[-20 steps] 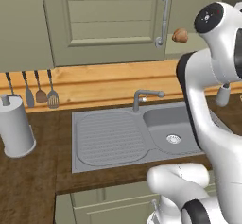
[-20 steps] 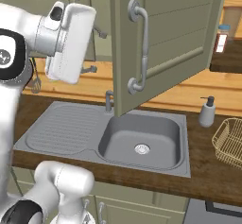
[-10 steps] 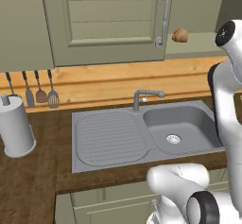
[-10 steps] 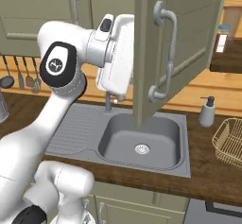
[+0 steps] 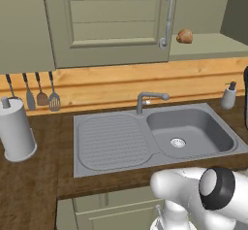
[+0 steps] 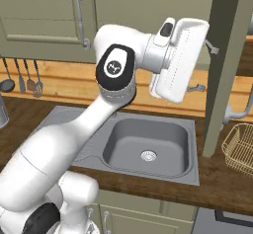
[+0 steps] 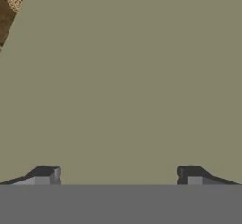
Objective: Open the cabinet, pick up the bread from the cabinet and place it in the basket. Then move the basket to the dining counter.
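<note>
Now wider-swung cabinet (image 6: pixel 225 65) door, bread (image 5: pixel 184 36) exposed, claw (image 7: pixel 118 173) agape

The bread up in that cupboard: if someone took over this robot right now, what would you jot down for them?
Gripper: open, holding nothing, facing a plain sage-green surface close up.
Cabinet: right door already swung open; left door shut.
Bread: on the open cabinet shelf, untouched.
Basket: on the dark worktop right of the sink, nothing visible in the part shown.
Done: cabinet opened.
Left: grasp the bread, put it in the basket, carry the basket to the dining counter.
</note>
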Robot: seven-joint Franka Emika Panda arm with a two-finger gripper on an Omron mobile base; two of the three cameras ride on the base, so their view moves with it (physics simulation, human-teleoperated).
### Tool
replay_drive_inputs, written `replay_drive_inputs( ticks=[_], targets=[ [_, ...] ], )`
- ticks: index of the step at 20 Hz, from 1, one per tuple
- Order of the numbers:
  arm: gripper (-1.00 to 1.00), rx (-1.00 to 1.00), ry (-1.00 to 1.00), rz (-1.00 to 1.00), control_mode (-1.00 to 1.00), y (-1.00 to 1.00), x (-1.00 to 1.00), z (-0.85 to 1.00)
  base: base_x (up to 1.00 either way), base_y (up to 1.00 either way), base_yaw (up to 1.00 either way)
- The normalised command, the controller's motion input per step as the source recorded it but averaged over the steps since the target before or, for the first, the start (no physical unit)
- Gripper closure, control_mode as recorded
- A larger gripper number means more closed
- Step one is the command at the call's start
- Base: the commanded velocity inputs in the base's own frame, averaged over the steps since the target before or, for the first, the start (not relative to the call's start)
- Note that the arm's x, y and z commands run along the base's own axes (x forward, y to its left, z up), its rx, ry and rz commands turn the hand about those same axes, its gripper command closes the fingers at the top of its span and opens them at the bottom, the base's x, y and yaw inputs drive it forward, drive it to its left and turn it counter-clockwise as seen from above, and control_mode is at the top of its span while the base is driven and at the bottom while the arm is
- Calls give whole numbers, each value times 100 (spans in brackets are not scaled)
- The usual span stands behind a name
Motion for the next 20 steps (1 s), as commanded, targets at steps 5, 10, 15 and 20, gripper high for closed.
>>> replay_drive_inputs(
  ticks=[5, 10, 15, 20],
  targets=[
    [-100, 3, -1, -1, -100, 72, -4, -18, 0, 0, 0],
    [-100, 3, -10, -2, -100, 100, 0, -41, 0, 0, 0],
    [-100, 53, -3, -12, -100, 100, 16, -88, 0, 0, 0],
    [-100, 72, 0, 0, -100, 100, -2, -100, 0, 0, 0]
  ],
)
